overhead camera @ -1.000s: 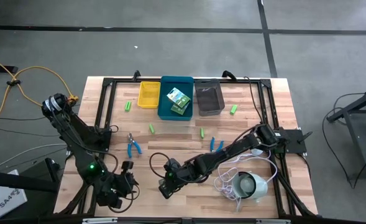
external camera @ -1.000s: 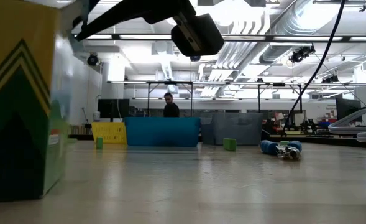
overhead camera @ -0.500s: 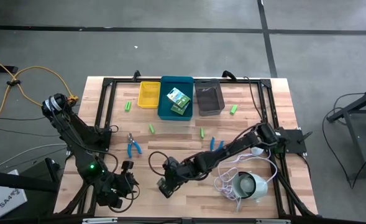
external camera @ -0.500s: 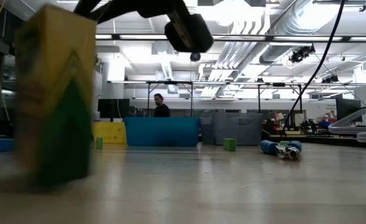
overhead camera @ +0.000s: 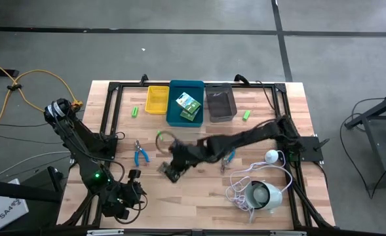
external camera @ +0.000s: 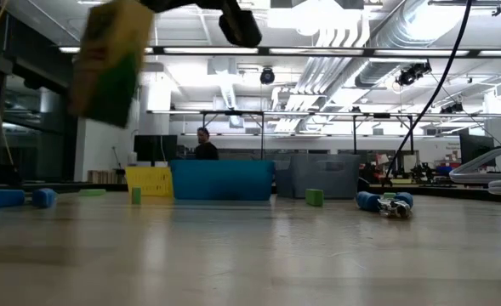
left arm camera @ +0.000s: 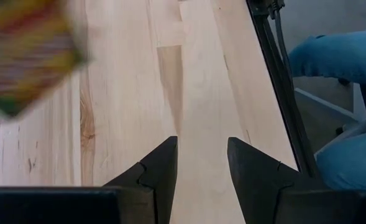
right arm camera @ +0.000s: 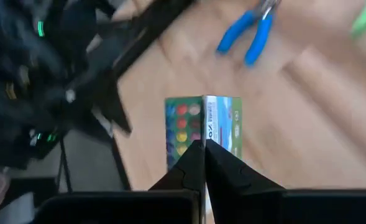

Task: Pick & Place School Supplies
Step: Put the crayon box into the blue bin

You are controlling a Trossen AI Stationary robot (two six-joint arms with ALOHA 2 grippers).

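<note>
- Your left gripper (left arm camera: 201, 165) waits at the near-left table corner, fingers parted and empty.
- Blue-handled pliers-like tool (overhead camera: 140, 154) lies left of your right gripper (overhead camera: 172, 172), which is clamped on a yellow-green printed crayon box (right arm camera: 202, 127), raised above the wooden slat tabletop (overhead camera: 199, 196).
- The blue plastic bin (overhead camera: 185, 101) holds another crayon box (overhead camera: 189, 103); the yellow bin (overhead camera: 156, 99) and grey bin (overhead camera: 219, 103) flank it.

Grey concrete floor (overhead camera: 179, 46); bright ceiling lights (external camera: 335, 17).

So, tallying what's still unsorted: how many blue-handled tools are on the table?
2. One blue-handled tool lies on the table's left side, the other partly under the right arm; more could hide there.
</note>
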